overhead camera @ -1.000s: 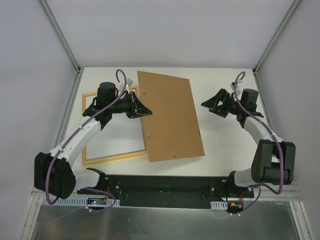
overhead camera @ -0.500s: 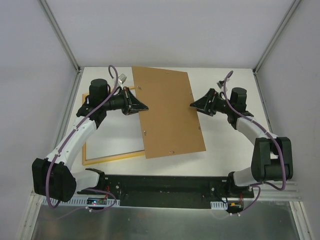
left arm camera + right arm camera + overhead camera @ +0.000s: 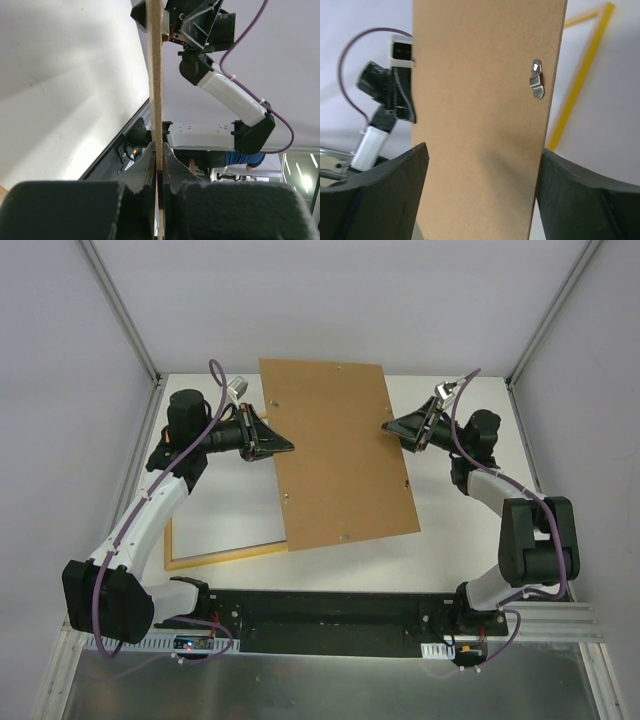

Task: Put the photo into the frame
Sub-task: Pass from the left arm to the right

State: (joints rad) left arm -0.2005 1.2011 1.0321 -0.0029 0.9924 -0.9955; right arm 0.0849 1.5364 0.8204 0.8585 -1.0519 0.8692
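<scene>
White photo (image 3: 225,510) back lies inside the yellow frame (image 3: 220,557) on the table (image 3: 450,540). The brown board (image 3: 340,460) hangs above, likely for refitting. The left gripper (image 3: 285,447) pinches its edge; the right gripper (image 3: 390,427), fingers spread, meets the opposite edge.

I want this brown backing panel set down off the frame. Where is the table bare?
Bare table lies right of the backing panel, bordered by the right wall and the base rail; the right arm reaches over part of it. The left side is crowded: the frame lies there under the left arm.
</scene>
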